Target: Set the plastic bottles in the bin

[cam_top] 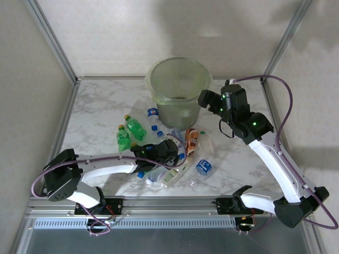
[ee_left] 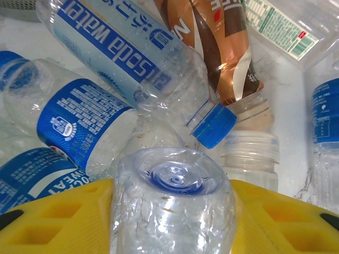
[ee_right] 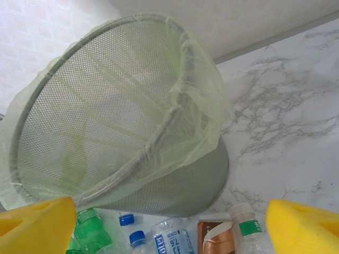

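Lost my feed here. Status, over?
Left gripper jaws clamp clear bottle. Right gripper jaws open, empty, by bin. Other bottles crowd close.

Left arm (cam_top: pixel 108 168) and right arm (cam_top: pixel 278 161) have white links, black joints, small green lights; purple cables (cam_top: pixel 288 100); yellow fingers (ee_left: pixel 58 222).

Clear bottle (ee_left: pixel 175 174) between left gripper (ee_left: pixel 174 203) fingers (ee_left: pixel 53 222): near part cut off at bottom edge; whether fingers press it, unclear. Bin (cam_top: pixel 153 79) contents indistinct.

I see the marble desk (cam_top: pixel 95 106) carrying the bin (cam_top: pixel 157 87) at the back, green bottles (cam_top: pixel 135 128) centre-left, and clear bottles (cam_top: pixel 203 167) piled nearer (blue caps (cam_top: pixel 154 127) too).
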{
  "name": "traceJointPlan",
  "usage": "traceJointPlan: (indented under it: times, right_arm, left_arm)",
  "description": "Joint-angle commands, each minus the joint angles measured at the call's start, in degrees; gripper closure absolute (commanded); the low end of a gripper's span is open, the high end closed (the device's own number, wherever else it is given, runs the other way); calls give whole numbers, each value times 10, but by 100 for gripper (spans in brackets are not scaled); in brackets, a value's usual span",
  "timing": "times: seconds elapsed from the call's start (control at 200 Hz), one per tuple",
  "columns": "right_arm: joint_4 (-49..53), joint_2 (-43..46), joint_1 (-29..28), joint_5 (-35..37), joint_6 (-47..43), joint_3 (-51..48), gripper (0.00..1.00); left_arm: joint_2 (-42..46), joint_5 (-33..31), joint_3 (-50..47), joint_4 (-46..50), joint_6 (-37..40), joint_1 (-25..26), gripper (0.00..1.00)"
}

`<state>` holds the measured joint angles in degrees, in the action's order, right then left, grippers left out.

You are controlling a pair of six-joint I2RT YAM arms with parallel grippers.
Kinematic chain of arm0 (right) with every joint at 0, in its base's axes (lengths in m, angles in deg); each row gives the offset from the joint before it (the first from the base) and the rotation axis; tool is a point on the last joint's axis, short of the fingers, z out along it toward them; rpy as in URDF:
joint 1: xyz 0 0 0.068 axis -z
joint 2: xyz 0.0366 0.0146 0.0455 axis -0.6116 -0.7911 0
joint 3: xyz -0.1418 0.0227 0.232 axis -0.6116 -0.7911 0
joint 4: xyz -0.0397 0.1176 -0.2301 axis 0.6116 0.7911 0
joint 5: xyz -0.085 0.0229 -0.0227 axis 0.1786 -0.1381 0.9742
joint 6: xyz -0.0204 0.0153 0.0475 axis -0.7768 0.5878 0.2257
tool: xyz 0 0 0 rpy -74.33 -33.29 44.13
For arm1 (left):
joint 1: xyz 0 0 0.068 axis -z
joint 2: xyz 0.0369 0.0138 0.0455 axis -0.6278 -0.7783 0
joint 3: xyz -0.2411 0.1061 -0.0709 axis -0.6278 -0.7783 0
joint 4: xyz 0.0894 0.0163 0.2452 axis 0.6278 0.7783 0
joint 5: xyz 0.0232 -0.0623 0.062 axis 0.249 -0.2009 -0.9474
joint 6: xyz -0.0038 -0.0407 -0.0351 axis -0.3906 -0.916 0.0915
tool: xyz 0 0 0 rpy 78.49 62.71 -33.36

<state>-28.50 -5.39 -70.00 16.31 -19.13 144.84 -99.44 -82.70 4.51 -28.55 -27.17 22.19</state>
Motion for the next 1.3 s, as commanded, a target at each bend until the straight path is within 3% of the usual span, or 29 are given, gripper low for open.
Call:
traceJointPlan:
  times: [0.0, 0.22, 0.401, 0.701, 0.831, 1.121, 1.297]
  right_arm:
    - [-14, 10, 1, 5, 1, -5, 8]
    - [-37, 18, 0, -30, -26, -7, 8]
    - [-75, 39, 1, -93, -67, -10, 8]
    - [-174, 75, 0, -351, -141, -68, 1]
    - [-188, 63, -12, -413, -143, -73, 1]
    - [-160, 9, -87, -401, -176, -37, 1]
    - [-147, -13, -121, -375, -187, -15, 1]
  left_arm:
    - [32, -24, 28, 20, -15, 2, 48]
    - [87, -7, 67, 45, -46, -24, 48]
    - [148, 61, 101, 50, -103, -94, 48]
    - [213, 178, 153, 2, -220, -211, 48]
    - [217, 220, 165, -52, -267, -246, 48]
    - [194, 278, 154, -186, -360, -285, 48]
    - [188, 293, 158, -208, -380, -293, 47]
